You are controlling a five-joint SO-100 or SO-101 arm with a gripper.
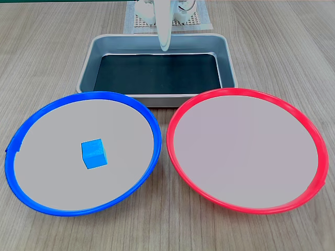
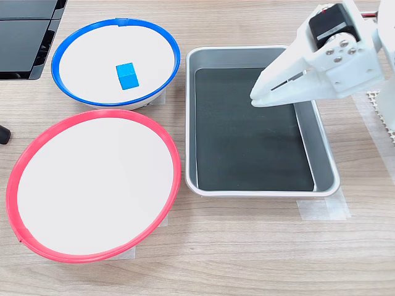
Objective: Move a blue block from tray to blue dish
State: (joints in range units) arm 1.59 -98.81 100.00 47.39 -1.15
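Observation:
The small blue block (image 1: 94, 153) (image 2: 127, 75) lies on the pale centre of the blue dish (image 1: 31, 194) (image 2: 62, 80), a little left of middle in the first exterior view. Behind the dishes stands the silver tray (image 1: 87, 63) (image 2: 325, 161), with nothing on its black bottom. My white gripper (image 1: 166, 46) (image 2: 255, 98) hangs above the tray's far side, its jaws closed together with nothing between them. It is well apart from the block.
A red-rimmed plate (image 1: 314, 172) (image 2: 24, 234) of the same size sits beside the blue dish, bare inside. A white mesh mat (image 1: 137, 22) lies under the arm's base behind the tray. A black object (image 2: 24, 37) sits at the second exterior view's top left.

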